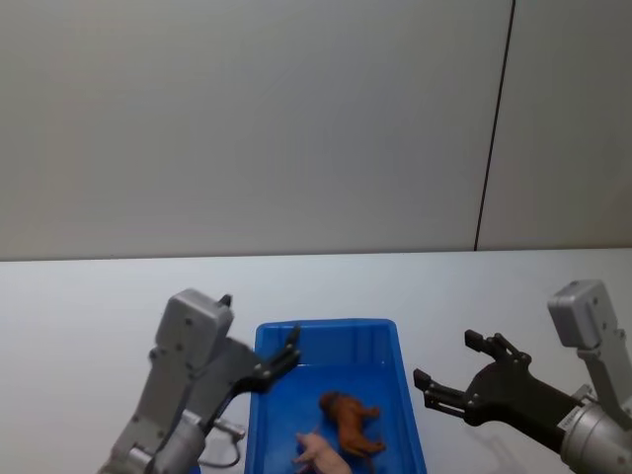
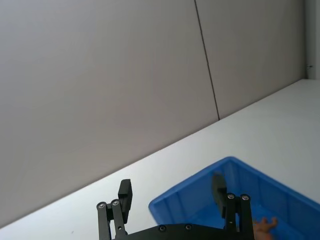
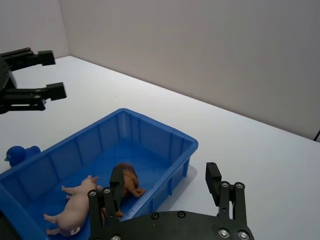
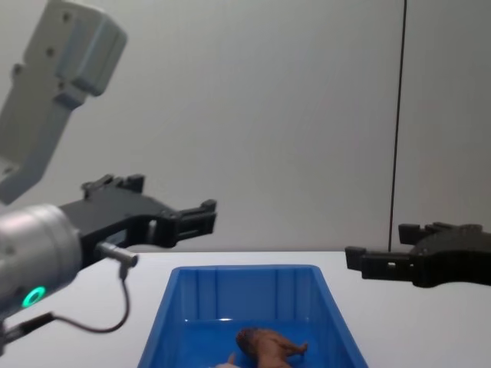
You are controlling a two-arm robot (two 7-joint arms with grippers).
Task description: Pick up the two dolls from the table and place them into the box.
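Left gripper (image 3: 54, 74): jaws spread wide, empty, raised by the far left corner of the blue bin (image 1: 326, 324). Right gripper (image 1: 446, 358): spread wide, empty, just right of the bin. Inside the bin: brown lion figure (image 1: 348, 420), with pink pig figure (image 1: 321, 452) just beside it. The bin stands on the white worktop (image 1: 79, 306).

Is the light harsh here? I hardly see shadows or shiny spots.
Right wrist view: soft light; the box throws only a faint shadow on the table beside its wall. Head view: the table is evenly lit, no glare. Chest view: a small green lamp glows on the left arm.
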